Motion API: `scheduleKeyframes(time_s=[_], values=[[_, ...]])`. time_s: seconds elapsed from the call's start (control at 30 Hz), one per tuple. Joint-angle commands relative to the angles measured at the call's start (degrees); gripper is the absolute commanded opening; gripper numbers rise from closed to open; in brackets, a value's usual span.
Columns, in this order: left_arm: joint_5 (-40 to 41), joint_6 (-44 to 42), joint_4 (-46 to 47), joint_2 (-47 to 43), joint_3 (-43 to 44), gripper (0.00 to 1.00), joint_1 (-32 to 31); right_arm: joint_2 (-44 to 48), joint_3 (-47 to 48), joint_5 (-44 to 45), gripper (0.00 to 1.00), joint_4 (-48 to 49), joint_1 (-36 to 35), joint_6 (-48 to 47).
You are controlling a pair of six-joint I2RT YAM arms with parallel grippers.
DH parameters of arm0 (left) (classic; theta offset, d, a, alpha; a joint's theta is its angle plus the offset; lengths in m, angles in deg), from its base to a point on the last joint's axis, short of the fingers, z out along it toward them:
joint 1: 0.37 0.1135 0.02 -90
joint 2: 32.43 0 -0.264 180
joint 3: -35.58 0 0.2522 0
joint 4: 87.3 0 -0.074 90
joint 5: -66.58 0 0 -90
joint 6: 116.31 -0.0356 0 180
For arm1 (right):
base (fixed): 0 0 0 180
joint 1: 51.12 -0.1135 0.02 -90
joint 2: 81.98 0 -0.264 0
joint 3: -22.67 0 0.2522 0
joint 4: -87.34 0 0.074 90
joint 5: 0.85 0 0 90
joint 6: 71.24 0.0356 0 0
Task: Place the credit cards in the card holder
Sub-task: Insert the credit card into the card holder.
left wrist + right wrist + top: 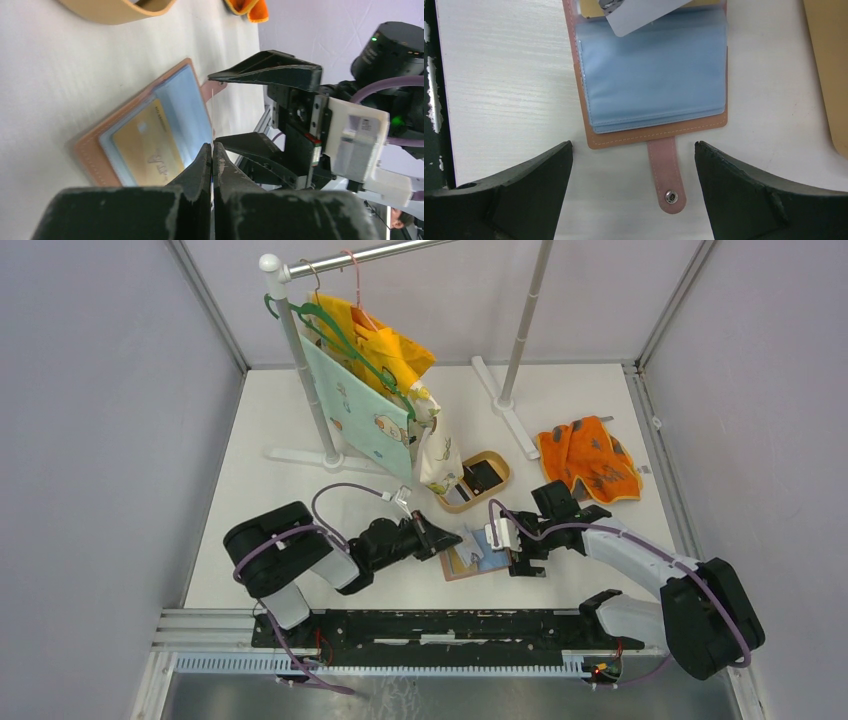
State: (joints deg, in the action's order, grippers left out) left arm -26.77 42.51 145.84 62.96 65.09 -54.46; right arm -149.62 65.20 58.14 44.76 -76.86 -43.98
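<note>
- The card holder lies open and flat on the worktop, between the two arms, with its grey-blue pockets facing up.
- Its long axis runs roughly left to right, a little tilted, and the strap tab points at the right arm.
- A gold card already sits in a pocket on the half nearer the left arm.
- The left gripper is closed on a pale grey credit card. From its own wrist camera the card shows only as a thin edge.
- From the right wrist, a corner of that card reaches over the pockets, skewed to the holder's edges.
- The right gripper is spread wide and holds nothing. Its fingers stand either side of the strap tab, apart from it.
- Bare worktop lies at the holder's near edge and beside the tab.
- Behind it, near, sits a tan oval dish with a dark card inside.
- An orange cloth lies further back on the right, well apart.
- A rack with hanging cloths stands at the back left.
</note>
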Motion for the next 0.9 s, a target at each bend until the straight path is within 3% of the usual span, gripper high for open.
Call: scheduleKeyframes(time_s=[0.0, 0.47, 0.87], values=[[-0.9, 3.1, 6.3, 3.1, -1.4, 0.02, 0.9, -1.7, -0.1, 3.6, 0.98, 0.8, 0.2, 0.0], [-3.8, 6.2, 16.0, 10.1, -2.3, 0.02, 1.8, -2.7, -0.2, 4.3, 0.97, 1.2, 0.2, 0.4], [-3.2, 5.9, 14.2, 11.7, -1.3, 0.02, 1.8, -3.3, -0.2, 4.2, 0.96, 1.1, 0.2, 0.5]])
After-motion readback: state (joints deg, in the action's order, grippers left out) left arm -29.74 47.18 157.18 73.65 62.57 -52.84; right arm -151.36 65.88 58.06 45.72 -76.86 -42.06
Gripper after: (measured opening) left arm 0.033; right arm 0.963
